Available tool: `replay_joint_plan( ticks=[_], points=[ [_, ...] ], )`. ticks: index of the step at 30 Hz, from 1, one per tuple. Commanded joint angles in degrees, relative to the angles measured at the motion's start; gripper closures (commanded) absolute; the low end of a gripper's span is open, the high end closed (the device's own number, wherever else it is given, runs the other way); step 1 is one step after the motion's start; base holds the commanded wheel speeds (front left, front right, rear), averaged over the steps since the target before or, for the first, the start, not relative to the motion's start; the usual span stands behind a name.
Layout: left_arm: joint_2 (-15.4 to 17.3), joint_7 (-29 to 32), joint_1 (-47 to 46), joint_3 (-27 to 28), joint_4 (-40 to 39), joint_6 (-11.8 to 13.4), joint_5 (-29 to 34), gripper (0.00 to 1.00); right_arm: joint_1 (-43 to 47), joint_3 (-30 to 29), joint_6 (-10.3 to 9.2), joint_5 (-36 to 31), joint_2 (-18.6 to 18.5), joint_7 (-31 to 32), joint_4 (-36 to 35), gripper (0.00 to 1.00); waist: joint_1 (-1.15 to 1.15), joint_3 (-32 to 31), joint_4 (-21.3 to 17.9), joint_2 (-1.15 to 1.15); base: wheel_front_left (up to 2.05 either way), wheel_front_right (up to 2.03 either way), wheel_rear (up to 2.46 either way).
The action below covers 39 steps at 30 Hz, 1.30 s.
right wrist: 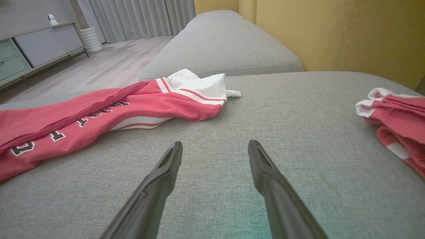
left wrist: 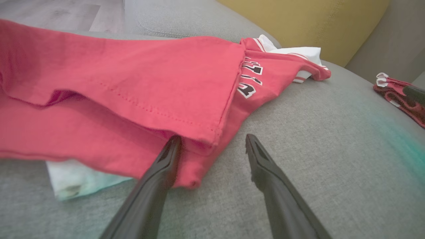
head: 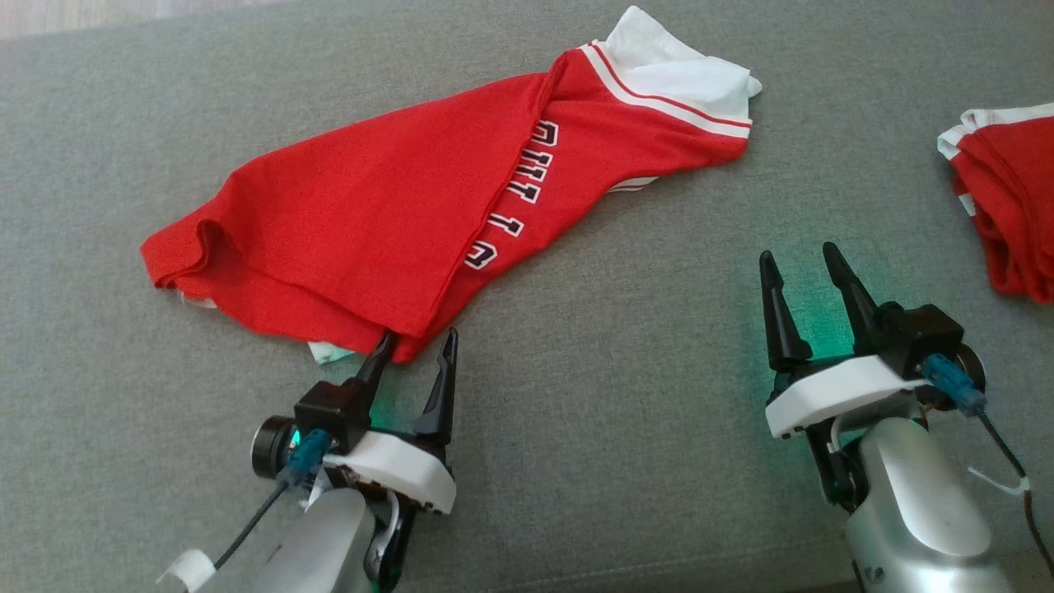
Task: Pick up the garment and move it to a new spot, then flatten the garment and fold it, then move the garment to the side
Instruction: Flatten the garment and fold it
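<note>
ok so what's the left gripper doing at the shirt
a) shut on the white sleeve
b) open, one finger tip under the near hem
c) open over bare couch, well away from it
b: the left gripper is open at the near corner of the shirt, with one finger tucked under the hem and the other over the couch.

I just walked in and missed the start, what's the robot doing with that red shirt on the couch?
A two-armed robot is working on a red garment that lies rumpled and partly folded on a gray couch cushion. Its left gripper is open at the garment's near corner, one finger tucked under the hem, nothing clamped. The right gripper is open over bare cushion, apart from the cloth. A second red garment lies bunched at the far right.
</note>
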Motion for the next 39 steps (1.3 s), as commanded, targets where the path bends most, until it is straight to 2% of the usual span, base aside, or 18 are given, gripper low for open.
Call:
replay_joint_plan(
  ticks=[1, 8, 12, 14, 15, 16, 21, 29, 32, 39],
  points=[
    [0.4, -0.3, -1.7, 1.8, -1.1, 0.4, -0.3, 0.00, -1.0, 1.2, 0.20, 0.4, 0.7, -0.2, -2.0, 0.00, 0.00, 0.0, -0.1, 0.00, 0.00, 0.00, 0.00],
    [0.4, -0.3, -1.0, 2.7, -6.4, -0.3, -1.2, 0.00, -0.9, 1.9, 0.20, 1.6, 0.7, -0.2, -2.0, 0.00, 0.00, 0.2, 0.4, 0.00, 0.00, 0.00, 0.00],
    [0.4, -0.3, -0.6, 2.5, -6.8, -0.8, -1.5, 0.01, -0.9, 2.5, 0.20, 1.9, 0.7, -0.2, -1.7, 0.00, 0.00, 0.1, 0.7, 0.00, 0.00, 0.00, 0.00],
    [0.4, -0.3, -0.9, 2.5, -6.5, -1.2, -1.8, 0.43, -1.1, 2.7, 0.20, 2.0, 0.7, -0.2, -1.6, 0.00, 0.00, 0.1, 0.8, 0.00, 0.00, 0.00, 0.00],
    [0.4, -0.3, -1.1, 2.6, -6.5, -1.3, -1.9, 0.93, -1.2, 2.8, 0.20, 2.0, 0.7, -0.2, -1.6, 0.00, 0.00, 0.1, 0.8, 0.00, 0.00, 0.00, 0.00],
    [0.4, -0.3, -1.3, 3.0, -6.5, -1.2, -2.1, 1.00, -1.2, 2.8, 0.20, 2.0, 0.7, -0.2, -1.5, 0.00, 0.00, 0.0, 0.8, 0.00, 0.00, 0.00, 0.00],
    [0.4, -0.3, -0.7, 4.5, -8.2, -1.0, -3.3, 1.00, -0.6, 1.1, 0.20, 1.6, 0.7, -0.2, -1.2, 0.00, 0.00, -1.5, 2.4, 0.00, 0.00, 0.00, 0.00],
    [0.4, -0.3, 7.5, 6.9, -14.6, -1.2, -3.3, 1.00, 3.5, -3.8, 0.20, 1.3, 0.7, -0.2, -0.5, 0.00, 0.00, -6.6, 9.1, 0.00, 0.00, 0.00, 0.00],
    [0.4, -0.3, 11.0, 7.9, -14.7, -1.3, -3.1, 1.00, 4.4, -4.6, 0.20, 1.6, 0.7, -0.2, 0.0, 0.00, 0.00, -8.3, 11.0, 0.00, 0.00, 0.00, 0.00],
    [0.4, -0.3, 15.0, 11.1, -12.2, -0.7, -2.6, 1.00, 4.8, -4.6, 0.20, 2.0, 0.7, -0.2, 0.6, 0.00, 0.00, -9.5, 12.0, 0.00, 0.00, 0.00, 0.00]
  ],
)
